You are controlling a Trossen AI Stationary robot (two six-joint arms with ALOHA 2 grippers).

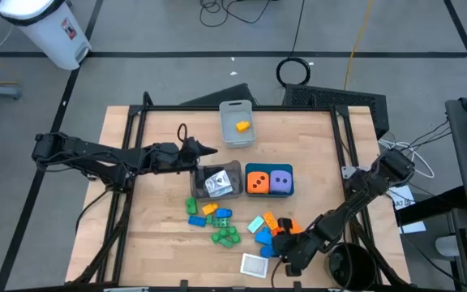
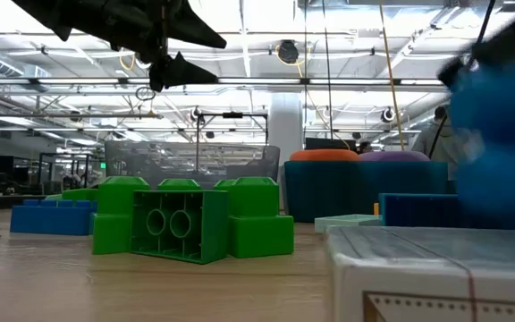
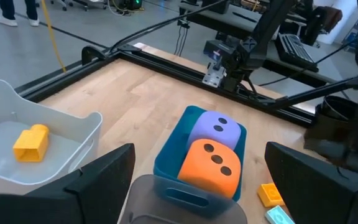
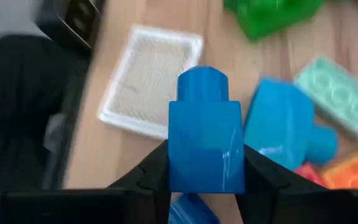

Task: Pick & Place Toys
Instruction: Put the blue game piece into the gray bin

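- A blue brick [image 4: 204, 146] sits clamped between the right gripper [image 4: 205, 167]'s two dark fingers, which press against its two sides; the brick's stud points away from the wrist.
- In the high view this gripper [image 1: 279, 242] is low over the table's front right part, at the edge of a loose cluster of bricks.
- Just beside the held brick lie a second blue brick [image 4: 288, 134], a pale teal brick [image 4: 339, 96] and an orange brick [image 4: 348, 172]; a green brick [image 4: 272, 14] lies farther off.
- A white-edged card [image 1: 257, 264] lies flat on the wood near the front edge, close to the gripper.
- An orange die [image 1: 257, 182] and a purple die [image 1: 280, 182] sit side by side in a teal bin [image 1: 269, 168].
- A yellow brick [image 1: 242, 126] lies in the pale grey bin [image 1: 236, 139].
- The left gripper [image 1: 209, 151] hangs with fingers spread wide and nothing between them, above a grey bin [image 1: 220, 168].
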